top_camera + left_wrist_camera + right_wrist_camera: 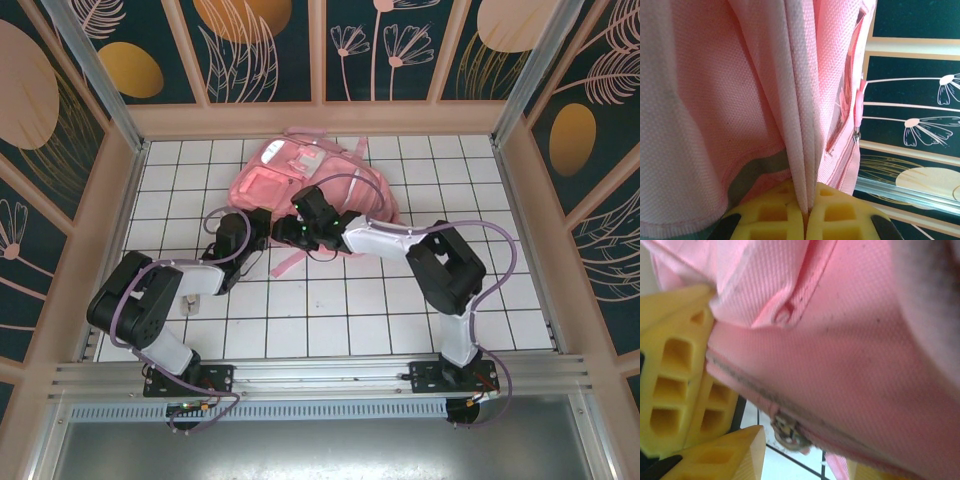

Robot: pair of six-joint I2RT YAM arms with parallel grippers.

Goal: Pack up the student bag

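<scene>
We're up high over the near edge at six o'clock, gazing down across the whole table [330, 310]; left wrist camera sits tight against the student bag [715, 100], patterned wall [910, 75] showing at three o'clock; right wrist is closer still, nose against that same pink fabric; all three share the bag.

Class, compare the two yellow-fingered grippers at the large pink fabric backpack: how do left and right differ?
The left gripper is shut, pinching a fold of the pink backpack; the right gripper stands open. The left's fingers meet on cloth; the right's lower finger hangs clear of the zippered edge. Both have yellow moulded fingers.
</scene>
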